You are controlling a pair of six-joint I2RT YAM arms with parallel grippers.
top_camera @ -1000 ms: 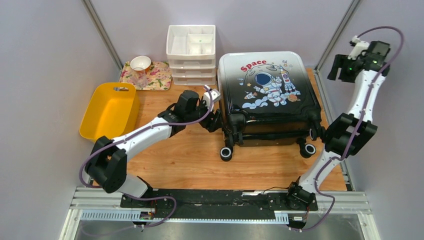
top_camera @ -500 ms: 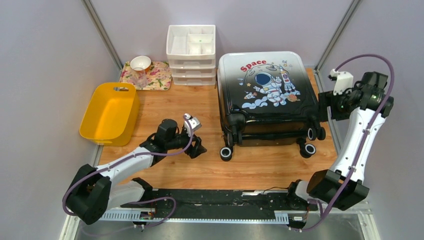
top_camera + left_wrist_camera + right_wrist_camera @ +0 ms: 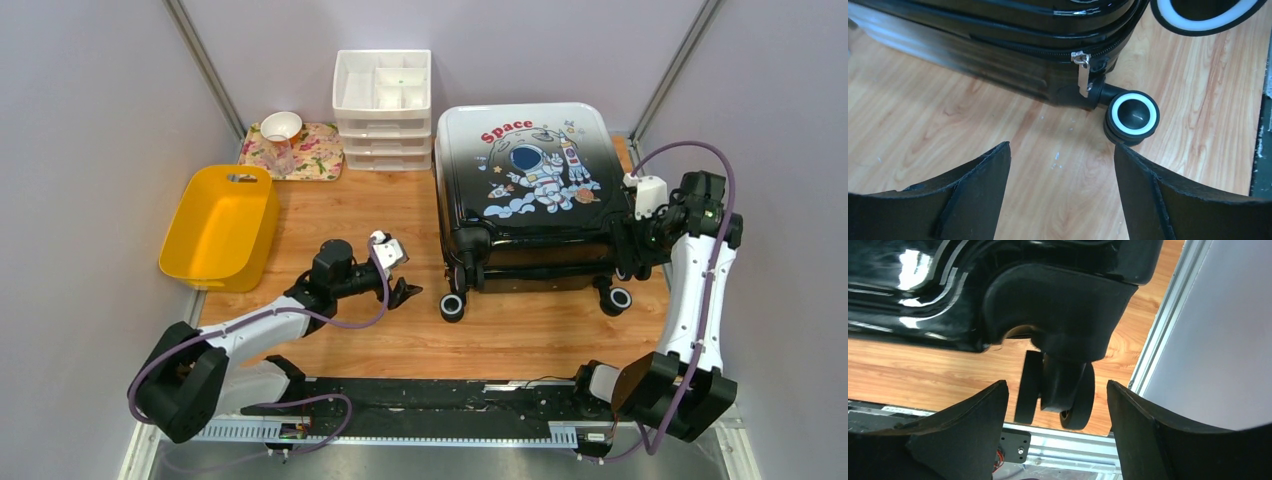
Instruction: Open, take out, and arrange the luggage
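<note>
The luggage [image 3: 535,180] lies flat and zipped shut on the wooden table, astronaut print up, wheels toward the near edge. My left gripper [image 3: 400,290] hovers low over the table, left of the near-left wheel [image 3: 452,306], open and empty. In the left wrist view the left gripper [image 3: 1062,150] faces the luggage's black side [image 3: 998,45], with a silver zipper pull [image 3: 1082,75] hanging beside a white-ringed wheel [image 3: 1133,114]. My right gripper [image 3: 628,245] sits at the luggage's near-right corner, open. In the right wrist view the right gripper [image 3: 1055,390] points at a black double wheel [image 3: 1075,390] just beyond its fingertips.
A yellow bin [image 3: 220,222] stands at the left. A white drawer organizer [image 3: 383,95] is behind the luggage's left corner. A floral tray [image 3: 310,155] with a white bowl [image 3: 281,125] lies at the back left. A metal frame rail [image 3: 1168,330] runs close to my right gripper.
My left arm pulled back from the luggage's left side toward the near edge, its jaws spreading wider. My right arm swung down from high at the back right to the luggage's near-right corner.
</note>
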